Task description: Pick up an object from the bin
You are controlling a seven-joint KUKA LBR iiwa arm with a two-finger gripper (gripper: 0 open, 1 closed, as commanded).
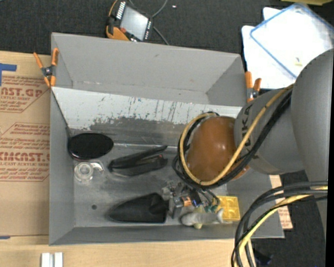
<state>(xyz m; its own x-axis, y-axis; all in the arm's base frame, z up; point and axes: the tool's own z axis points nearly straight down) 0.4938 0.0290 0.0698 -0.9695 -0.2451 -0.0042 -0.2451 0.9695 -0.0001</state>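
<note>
Now | gripper beside black oblong thing | long axis left-right

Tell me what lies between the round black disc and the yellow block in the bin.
In the camera view: a long flat black thing next to the round black disc, then the tool close by the yellow block.

The grey bin under me carries a black round lid and a clear cup by its left wall, a long black bar mid-floor, a black lump along the front edge, and a yellow block near the front right corner.
</note>
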